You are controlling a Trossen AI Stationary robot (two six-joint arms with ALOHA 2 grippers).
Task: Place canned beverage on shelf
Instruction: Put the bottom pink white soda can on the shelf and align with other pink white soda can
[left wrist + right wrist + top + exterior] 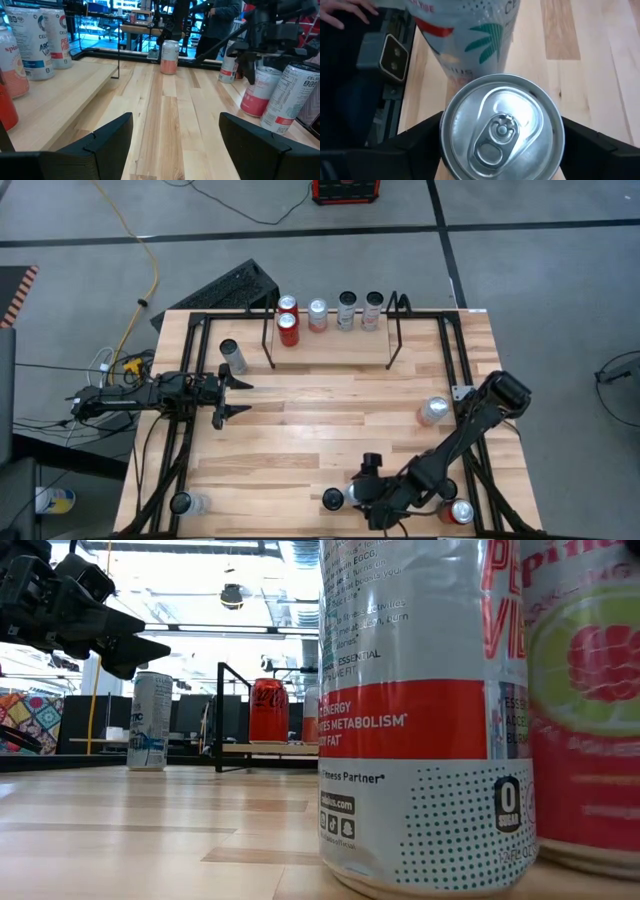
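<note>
Here the right end effector (500, 145) straddles a can (502, 127) near the counter's (300, 440) front edge, jaws wide, grip uncertain. Left end effector (238, 398) hangs open over bare wood at the left; shelf (330, 345) holds five cans.

Grey concrete floor (520, 270) crossed by dark lines; a yellow cable (140, 250) and a red-and-black box (345, 190) lie on it. Ceiling lights (230, 595) glow overhead.

The left tool (232, 398) hovers with fingers spread wide at the surface's left side, while the right tool (352, 496), fingers apart, reaches low at the near edge.
</note>
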